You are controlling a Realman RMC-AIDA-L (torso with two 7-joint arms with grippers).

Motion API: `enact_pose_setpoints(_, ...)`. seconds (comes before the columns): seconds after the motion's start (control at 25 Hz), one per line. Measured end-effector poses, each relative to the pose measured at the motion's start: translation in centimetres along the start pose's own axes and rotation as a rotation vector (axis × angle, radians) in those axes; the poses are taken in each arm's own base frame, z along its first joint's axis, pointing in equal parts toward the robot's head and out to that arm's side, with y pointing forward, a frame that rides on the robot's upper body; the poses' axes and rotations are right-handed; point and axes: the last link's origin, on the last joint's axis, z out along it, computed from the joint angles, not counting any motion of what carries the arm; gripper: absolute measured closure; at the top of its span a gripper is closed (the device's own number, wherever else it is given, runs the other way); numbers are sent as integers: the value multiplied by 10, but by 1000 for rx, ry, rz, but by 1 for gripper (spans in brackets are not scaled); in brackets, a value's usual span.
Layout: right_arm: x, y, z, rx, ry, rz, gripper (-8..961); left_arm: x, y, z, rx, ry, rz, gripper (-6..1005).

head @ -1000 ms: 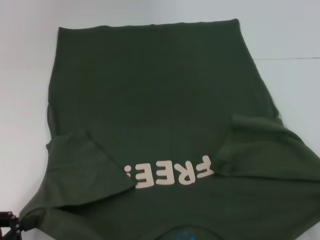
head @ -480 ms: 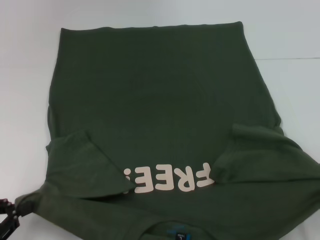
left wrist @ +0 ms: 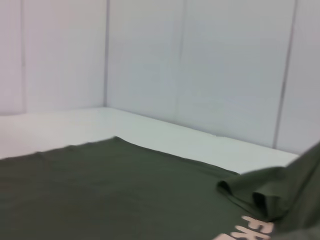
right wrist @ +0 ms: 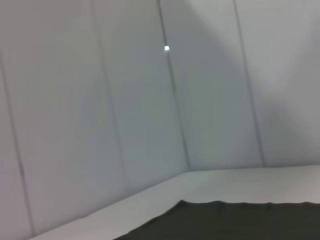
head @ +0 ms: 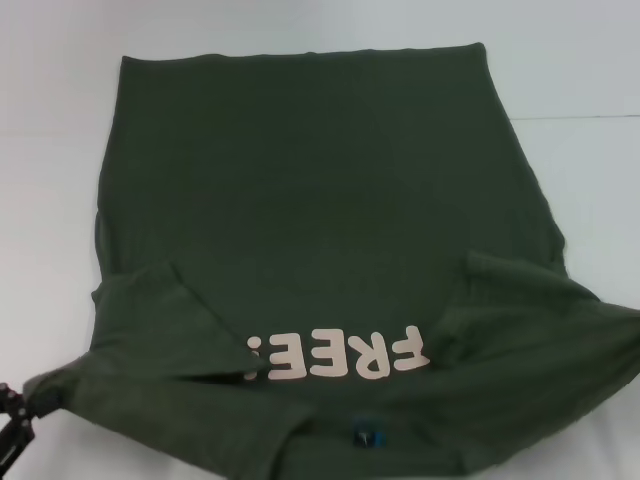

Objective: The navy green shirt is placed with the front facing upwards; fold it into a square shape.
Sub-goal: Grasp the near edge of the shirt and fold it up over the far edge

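Note:
The navy green shirt (head: 320, 200) lies spread on the white table, its "FREE!" letters (head: 340, 358) near me. Both sleeves (head: 170, 320) are folded inward. The near collar edge is raised, and the blue label (head: 368, 435) shows. My left gripper (head: 12, 425) shows partly at the near left corner of the head view. It is shut on the shirt's shoulder corner, which is pulled taut toward it. The shirt's right shoulder stretches off the right edge of the view. My right gripper is out of view. The shirt also shows in the left wrist view (left wrist: 100, 190) and the right wrist view (right wrist: 225, 222).
The white table (head: 580, 170) runs around the shirt on the left, far and right sides. White wall panels (left wrist: 200, 75) stand behind the table's far edge.
The shirt's near collar edge has lifted and moved away from me. The blue label now sits higher in the head view, and the left shoulder corner is pulled tauter.

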Motion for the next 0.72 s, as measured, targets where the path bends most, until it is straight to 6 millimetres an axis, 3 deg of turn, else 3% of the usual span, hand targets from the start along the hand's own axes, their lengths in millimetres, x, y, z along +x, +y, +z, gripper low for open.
enact_pose_setpoints(0.72,6,-17,-4,176,-20,28,922,3,1,-8,19,33,18,970)
